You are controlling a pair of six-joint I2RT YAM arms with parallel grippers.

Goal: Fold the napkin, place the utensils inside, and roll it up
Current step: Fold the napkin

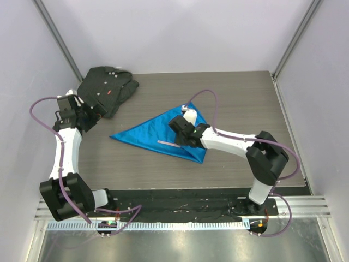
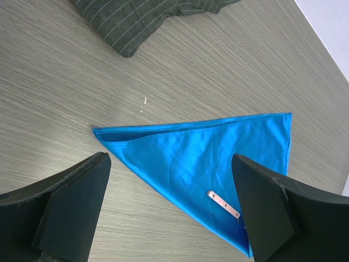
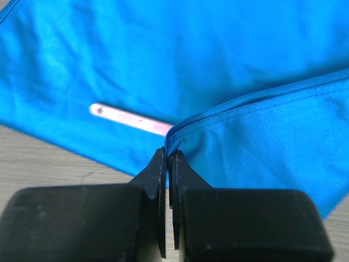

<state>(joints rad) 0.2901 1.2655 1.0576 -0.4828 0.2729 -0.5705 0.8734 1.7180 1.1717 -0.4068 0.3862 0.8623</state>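
The bright blue napkin [image 1: 147, 134] lies folded into a triangle on the table. The knife's pale pink handle [image 1: 166, 143] lies on it near the front edge. My right gripper [image 1: 180, 135] is shut on a folded corner of the napkin [image 3: 234, 60] and holds it lifted over the knife [image 3: 128, 118], whose blade is hidden under the raised cloth. The pinch shows in the right wrist view [image 3: 169, 153]. My left gripper [image 1: 91, 113] is open and empty, off to the napkin's left. In its view [image 2: 170, 159] the napkin [image 2: 196, 153] and the knife [image 2: 222, 203] lie below.
A dark grey-black shirt [image 1: 106, 87] lies bunched at the back left corner, close to my left gripper; it also shows in the left wrist view [image 2: 142, 19]. Pale walls enclose the table on three sides.
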